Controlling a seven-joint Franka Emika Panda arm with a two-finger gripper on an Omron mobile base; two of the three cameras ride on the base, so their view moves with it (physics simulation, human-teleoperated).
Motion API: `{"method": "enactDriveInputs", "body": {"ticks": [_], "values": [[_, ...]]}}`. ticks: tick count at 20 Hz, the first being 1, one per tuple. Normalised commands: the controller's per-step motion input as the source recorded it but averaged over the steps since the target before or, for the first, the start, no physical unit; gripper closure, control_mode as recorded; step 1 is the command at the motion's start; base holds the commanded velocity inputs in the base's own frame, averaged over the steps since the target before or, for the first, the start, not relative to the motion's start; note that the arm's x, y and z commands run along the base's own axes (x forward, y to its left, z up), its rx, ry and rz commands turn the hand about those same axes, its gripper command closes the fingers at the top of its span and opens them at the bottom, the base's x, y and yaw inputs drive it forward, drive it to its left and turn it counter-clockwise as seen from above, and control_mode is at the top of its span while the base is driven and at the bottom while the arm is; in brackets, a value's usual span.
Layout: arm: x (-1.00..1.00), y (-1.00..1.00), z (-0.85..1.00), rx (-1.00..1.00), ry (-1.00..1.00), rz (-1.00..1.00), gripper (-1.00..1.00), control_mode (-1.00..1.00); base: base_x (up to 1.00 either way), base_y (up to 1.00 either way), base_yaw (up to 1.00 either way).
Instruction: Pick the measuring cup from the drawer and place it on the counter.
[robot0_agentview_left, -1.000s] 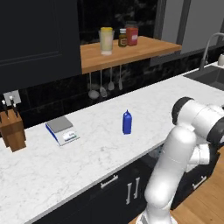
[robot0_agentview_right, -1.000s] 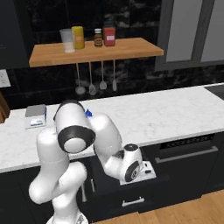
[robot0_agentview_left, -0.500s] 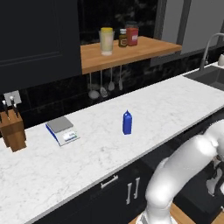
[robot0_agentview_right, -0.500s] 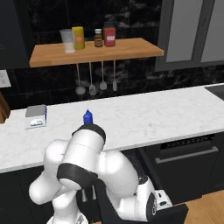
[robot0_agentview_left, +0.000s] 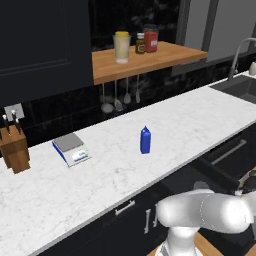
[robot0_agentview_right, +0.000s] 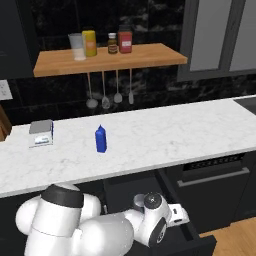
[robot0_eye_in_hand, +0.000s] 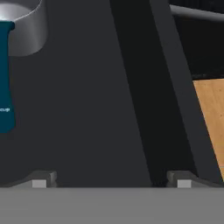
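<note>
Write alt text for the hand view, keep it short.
Open gripper looks down into the dark open drawer; the grey measuring cup with its teal handle sits off to the upper left, outside the fingertips. Wooden floor shows at right.

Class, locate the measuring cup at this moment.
In the hand view, the measuring cup lies at the upper left, on the open drawer floor, ahead of the gripper.

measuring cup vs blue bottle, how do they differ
The measuring cup is grey with a teal handle; the blue bottle is blue all over. The cup is low and wide-mouthed; the bottle is upright and narrows to a cap. The cup lies in the drawer; the bottle stands on the counter.
</note>
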Motion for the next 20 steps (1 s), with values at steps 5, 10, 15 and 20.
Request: {"method": "enactDriveInputs", "body": {"ticks": [5,10,15,20], "values": [[0.2,0.0,0.79,0.12,-0.06,-0.04,-1.0,-1.0,0.0,0.0,0.0],[0.05,0.19,0.04,0.07,0.06,-0.01,-1.0,-1.0,0.0,0.0,0.0],[0.03,0.53,-0.07,0.02,0.09,0.0,-1.0,-1.0,0.0,0.0,0.0],[0.17,0.65,-0.36,0.0,0.04,0.0,-1.0,-1.0,0.0,0.0,0.0]]}}
